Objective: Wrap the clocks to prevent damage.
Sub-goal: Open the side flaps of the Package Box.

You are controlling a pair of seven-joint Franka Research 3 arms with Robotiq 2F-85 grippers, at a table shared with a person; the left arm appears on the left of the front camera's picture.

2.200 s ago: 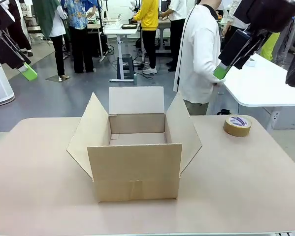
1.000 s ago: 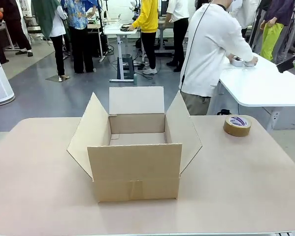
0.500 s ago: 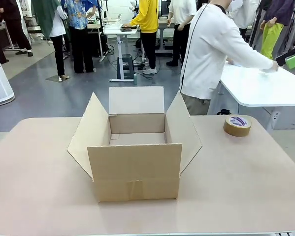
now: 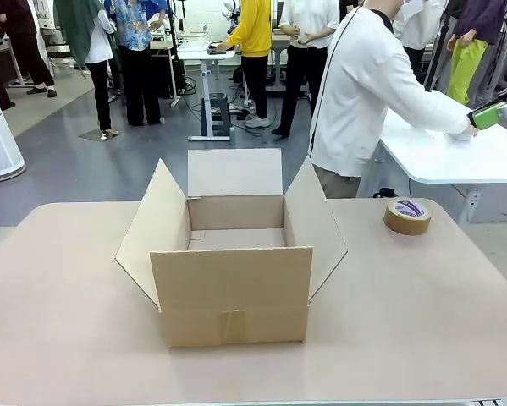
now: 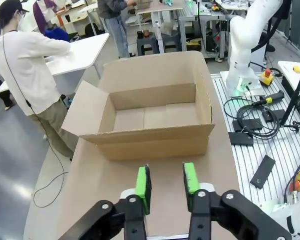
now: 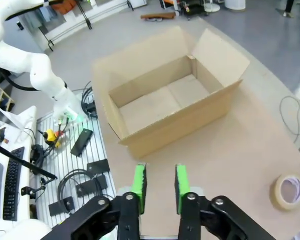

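The clocks are out of view. An open brown cardboard box (image 4: 232,292) stands empty in the middle of the table, flaps spread. My left gripper (image 5: 166,182) hovers high above the table to the left of the box (image 5: 155,135), its green pads a small gap apart with nothing between them. My right gripper (image 6: 159,182) also hangs high to the right of the box (image 6: 175,125), pads slightly apart and empty. One green pad (image 4: 488,116) of it shows at the top right edge of the front view.
A brown tape roll (image 4: 407,216) lies on the tan table (image 4: 422,304) to the right of the box, also seen as the roll (image 6: 288,191). A person in white (image 4: 359,93) stands at the far side, leaning over a white table (image 4: 439,156). Other people stand farther back.
Both arms have left the upper corners of the front view; the right one's green pad remains at the right edge. The person has leaned farther right across the white table.
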